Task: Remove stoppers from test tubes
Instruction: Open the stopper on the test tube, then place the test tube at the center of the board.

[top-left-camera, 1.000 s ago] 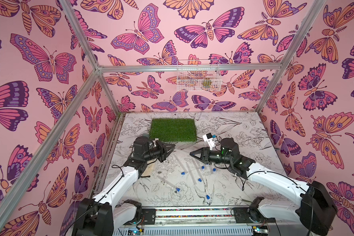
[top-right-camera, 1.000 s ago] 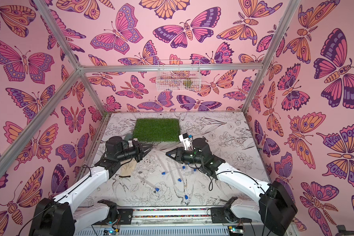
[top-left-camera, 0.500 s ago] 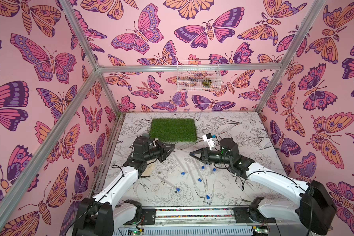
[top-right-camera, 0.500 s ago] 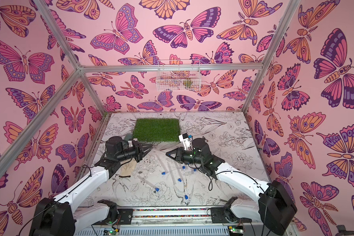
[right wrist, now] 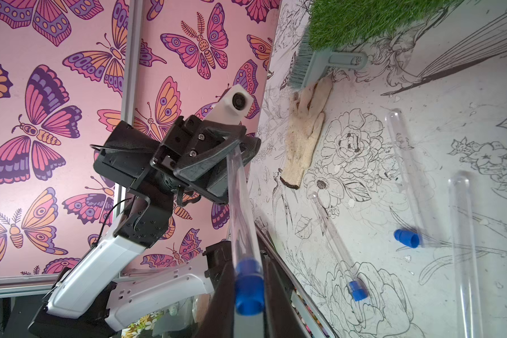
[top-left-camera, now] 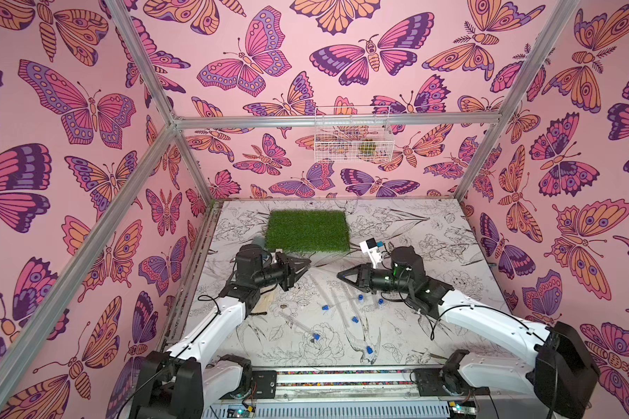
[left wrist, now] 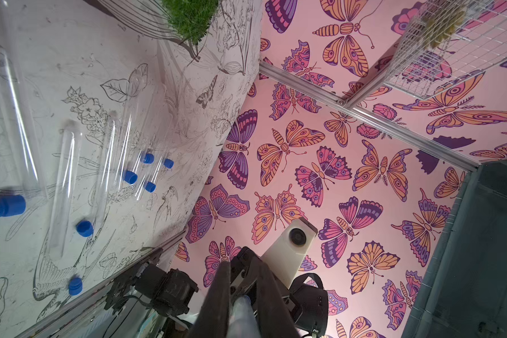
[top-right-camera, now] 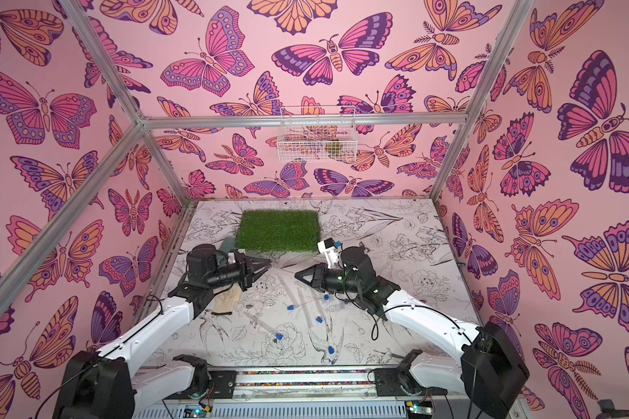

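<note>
A clear test tube hangs level in the air between my two grippers. My left gripper is shut on its rounded end. My right gripper is shut on the blue stopper that sits in the tube's mouth. In both top views the left gripper and right gripper point tip to tip above the table's middle. Several more tubes and stoppers lie on the table below. One tube there keeps its stopper.
A green grass mat lies behind the grippers. A dirty white glove and a grey brush lie near the mat's left corner. A wire basket hangs on the back wall. Pink walls close in three sides.
My right gripper's jaws have drawn in a little onto the stopper. Both arms stay almost where they were.
</note>
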Robot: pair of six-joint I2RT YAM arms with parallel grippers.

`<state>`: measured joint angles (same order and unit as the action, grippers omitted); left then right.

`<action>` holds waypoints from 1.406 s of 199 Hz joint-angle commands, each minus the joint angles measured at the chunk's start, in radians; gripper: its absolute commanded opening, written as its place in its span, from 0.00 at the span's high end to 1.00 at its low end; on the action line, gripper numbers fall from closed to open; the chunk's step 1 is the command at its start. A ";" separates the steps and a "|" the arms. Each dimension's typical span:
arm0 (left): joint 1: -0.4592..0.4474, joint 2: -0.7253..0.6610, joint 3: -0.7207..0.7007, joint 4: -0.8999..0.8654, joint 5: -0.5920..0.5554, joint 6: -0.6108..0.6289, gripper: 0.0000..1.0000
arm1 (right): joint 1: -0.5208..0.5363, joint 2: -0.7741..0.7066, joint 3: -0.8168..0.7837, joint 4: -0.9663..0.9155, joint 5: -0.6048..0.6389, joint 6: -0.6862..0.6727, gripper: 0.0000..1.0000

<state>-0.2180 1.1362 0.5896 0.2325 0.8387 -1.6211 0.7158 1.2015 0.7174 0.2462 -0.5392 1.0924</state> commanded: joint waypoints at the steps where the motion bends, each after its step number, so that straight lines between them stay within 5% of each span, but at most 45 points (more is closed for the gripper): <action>1: 0.051 0.010 -0.025 -0.013 -0.052 0.034 1.00 | -0.015 -0.061 -0.021 -0.041 0.033 -0.022 0.85; 118: 0.092 0.034 0.005 -0.053 -0.034 0.087 1.00 | -0.038 -0.192 -0.092 -0.113 0.062 -0.029 0.85; 149: 0.092 0.044 0.072 -0.245 0.011 0.234 1.00 | -0.039 -0.188 -0.049 -0.213 0.064 -0.095 0.84; 182: 0.094 0.104 0.165 -0.572 0.105 0.536 1.00 | -0.039 -0.142 0.062 -0.418 0.056 -0.228 0.84; 217: 0.094 0.163 0.250 -0.881 0.075 0.820 1.00 | -0.035 -0.056 0.176 -0.588 0.042 -0.343 0.84; 280: 0.094 0.211 0.345 -1.066 0.013 0.997 1.00 | 0.035 0.093 0.341 -0.749 0.065 -0.456 0.84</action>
<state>-0.1303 1.3312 0.8955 -0.7055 0.8768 -0.7513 0.7193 1.2564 0.9936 -0.3946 -0.4896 0.7147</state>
